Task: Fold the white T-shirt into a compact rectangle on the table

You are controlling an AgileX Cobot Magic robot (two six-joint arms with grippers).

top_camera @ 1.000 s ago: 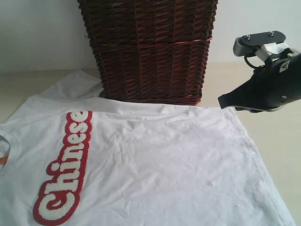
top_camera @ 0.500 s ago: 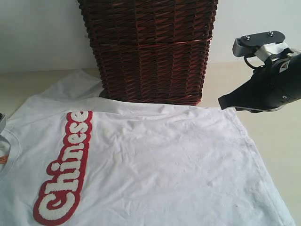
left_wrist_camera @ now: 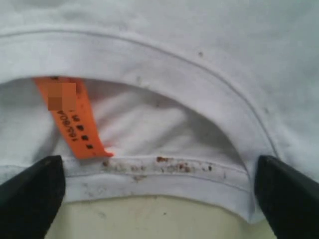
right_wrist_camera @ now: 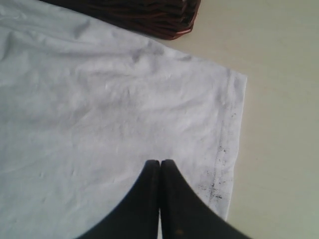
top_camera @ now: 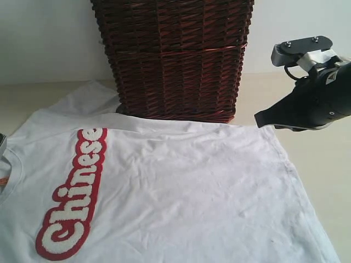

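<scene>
The white T-shirt (top_camera: 192, 192) lay unfolded, front up and lightly wrinkled, on the pale beige bench (top_camera: 329, 164). Its far edge reached the foot of the wicker basket (top_camera: 175, 60). Fuzzy white "Chinese" lettering (top_camera: 74, 192), outlined in red, ran in front of the basket's left side. An orange neck tag (left_wrist_camera: 75, 119) sat inside the ribbed collar (left_wrist_camera: 164, 64), and dark specks marked the hem (right_wrist_camera: 227, 144).

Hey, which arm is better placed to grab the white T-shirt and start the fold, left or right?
Left, probably. The left gripper is open, straddling the collar by the orange neck tag, ready to pinch the white T-shirt. The right gripper is shut near the hem, holding nothing.
</scene>
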